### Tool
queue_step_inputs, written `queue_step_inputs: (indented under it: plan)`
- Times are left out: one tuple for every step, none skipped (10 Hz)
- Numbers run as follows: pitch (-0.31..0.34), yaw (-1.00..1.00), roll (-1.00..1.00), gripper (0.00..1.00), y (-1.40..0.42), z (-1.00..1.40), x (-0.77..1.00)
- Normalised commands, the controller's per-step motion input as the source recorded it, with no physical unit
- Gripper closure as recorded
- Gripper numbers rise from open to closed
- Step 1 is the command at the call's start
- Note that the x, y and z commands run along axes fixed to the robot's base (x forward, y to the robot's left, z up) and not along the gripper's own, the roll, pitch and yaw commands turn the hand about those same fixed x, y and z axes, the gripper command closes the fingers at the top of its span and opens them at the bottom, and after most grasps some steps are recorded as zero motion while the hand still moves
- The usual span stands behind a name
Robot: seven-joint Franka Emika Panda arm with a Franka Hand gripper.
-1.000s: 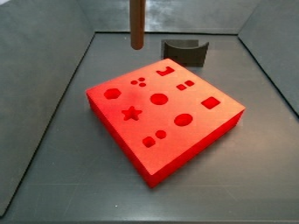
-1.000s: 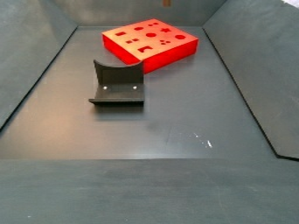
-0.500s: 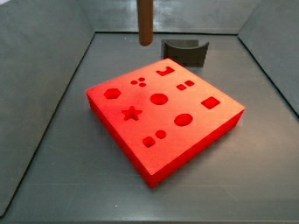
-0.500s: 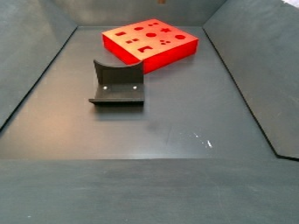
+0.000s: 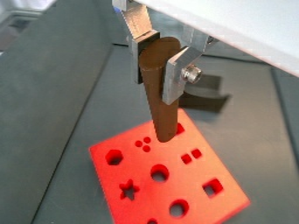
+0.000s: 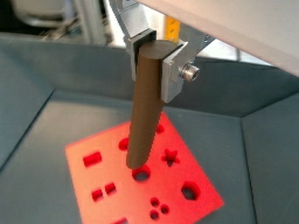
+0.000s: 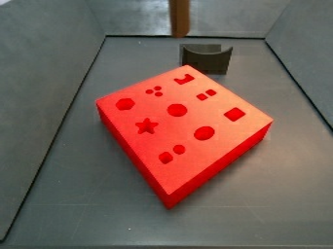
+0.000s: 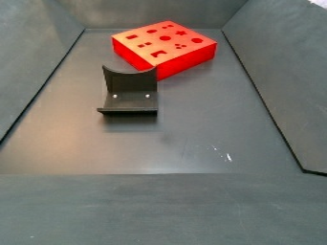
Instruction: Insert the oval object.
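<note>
The oval object, a long slim brown rod (image 5: 162,105), hangs upright between the fingers of my gripper (image 5: 158,66), which is shut on its upper end. It shows the same way in both wrist views, with the gripper (image 6: 142,66) clamped on the rod (image 6: 142,114). The rod hangs above the red block (image 5: 176,179), a flat block with several shaped holes, also visible in a wrist view (image 6: 140,184). In a side view only the rod's lower part (image 7: 181,17) shows, high above the far side of the block (image 7: 182,126). The gripper is out of view there.
The dark fixture (image 7: 208,56) stands behind the block near the back wall. In a side view it (image 8: 128,93) sits in front of the block (image 8: 166,48). Grey walls enclose the dark floor (image 8: 192,144).
The rod has moved up and to the right in the side view, so less of it now shows at the top edge. The block and fixture have not moved.
</note>
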Motion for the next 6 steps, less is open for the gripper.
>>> queue_step_inputs:
  plan:
    - [0.066, -0.59, -0.39, 1.0, -0.13, 0.51, 0.37]
    - [0.177, -0.41, -0.44, 1.0, -0.16, 0.43, 0.46]
    - [0.354, -0.1, -0.34, 1.0, -0.2, 0.03, 0.63]
    - [0.407, 0.0, -0.27, 1.0, -0.27, -0.05, 0.64]
    - [0.403, -0.11, -0.28, 1.0, -0.26, -0.04, 0.54]
    - [0.163, -0.12, -0.03, 1.0, -0.02, -0.01, 0.33]
